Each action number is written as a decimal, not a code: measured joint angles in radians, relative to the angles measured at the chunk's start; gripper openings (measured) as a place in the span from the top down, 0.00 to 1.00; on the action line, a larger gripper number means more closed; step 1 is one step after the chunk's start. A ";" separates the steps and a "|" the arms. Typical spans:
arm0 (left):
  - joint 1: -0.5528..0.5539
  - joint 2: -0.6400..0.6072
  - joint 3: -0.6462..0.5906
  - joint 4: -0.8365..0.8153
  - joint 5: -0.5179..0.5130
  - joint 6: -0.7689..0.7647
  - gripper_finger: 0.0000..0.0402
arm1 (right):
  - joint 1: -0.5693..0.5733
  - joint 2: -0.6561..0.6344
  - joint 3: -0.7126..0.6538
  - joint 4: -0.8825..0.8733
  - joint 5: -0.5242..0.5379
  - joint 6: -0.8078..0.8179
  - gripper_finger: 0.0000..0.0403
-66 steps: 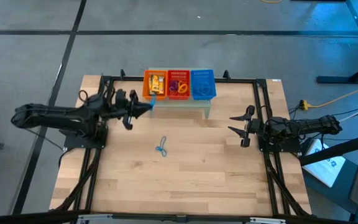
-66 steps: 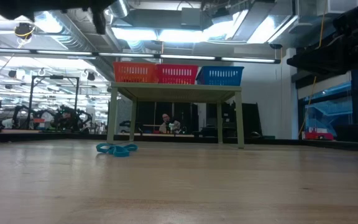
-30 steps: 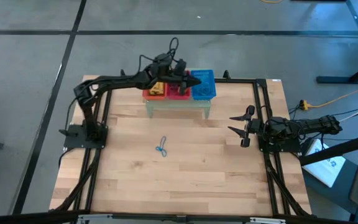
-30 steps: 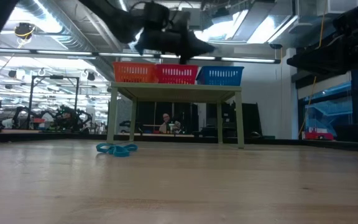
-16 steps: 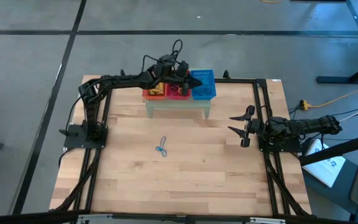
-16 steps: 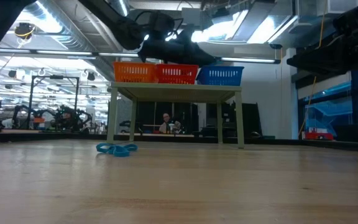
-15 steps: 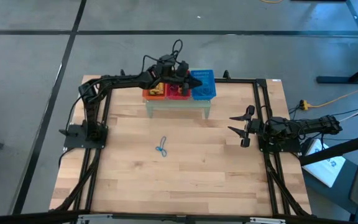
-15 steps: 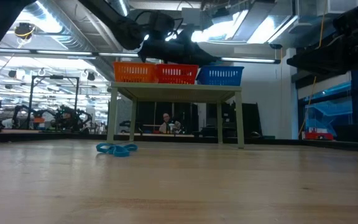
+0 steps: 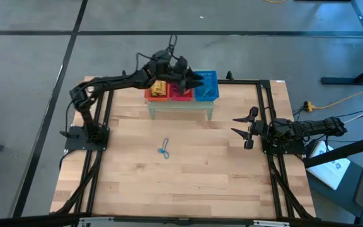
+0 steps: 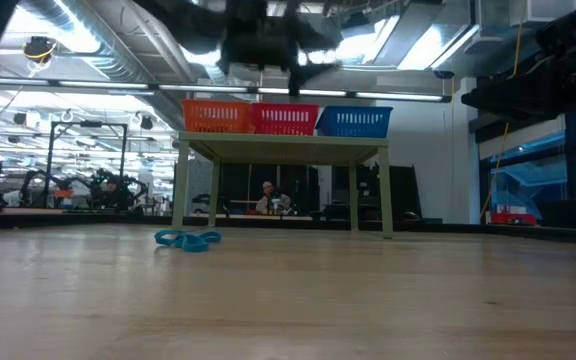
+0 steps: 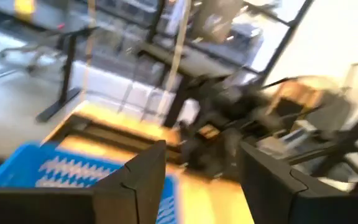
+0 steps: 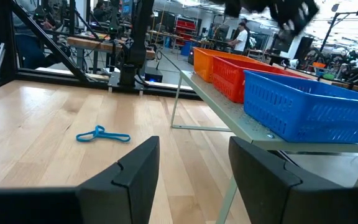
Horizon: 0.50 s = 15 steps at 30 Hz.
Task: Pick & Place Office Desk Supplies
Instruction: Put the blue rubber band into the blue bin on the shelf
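A: What lies nearest the right gripper?
B: Bare table, then the basket stand beyond its spread fingers.
A: Farther?
B: The left gripper, fingers apart, hangs stretched over the red basket and blue basket.

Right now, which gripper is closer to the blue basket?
Left. The left gripper hovers open over the baskets, at the blue basket's edge. The right gripper waits open over the table, well off it.
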<state>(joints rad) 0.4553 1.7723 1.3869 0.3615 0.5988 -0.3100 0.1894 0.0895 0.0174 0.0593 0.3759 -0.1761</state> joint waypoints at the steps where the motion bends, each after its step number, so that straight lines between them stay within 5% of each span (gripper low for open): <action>1: 0.003 -0.028 0.000 -0.007 0.017 -0.016 0.52 | 0.000 0.000 0.000 0.000 0.000 0.000 0.52; 6: 0.019 -0.230 0.000 -0.106 0.041 -0.018 0.56 | 0.000 0.000 0.000 0.000 0.000 0.000 0.52; 15: -0.089 -0.657 -0.005 -0.535 -0.260 0.232 0.62 | 0.000 0.000 0.000 0.000 0.000 -0.001 0.52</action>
<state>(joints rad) 0.3667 1.1153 1.3815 -0.1734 0.3393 -0.0784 0.1894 0.0895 0.0174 0.0593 0.3759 -0.1768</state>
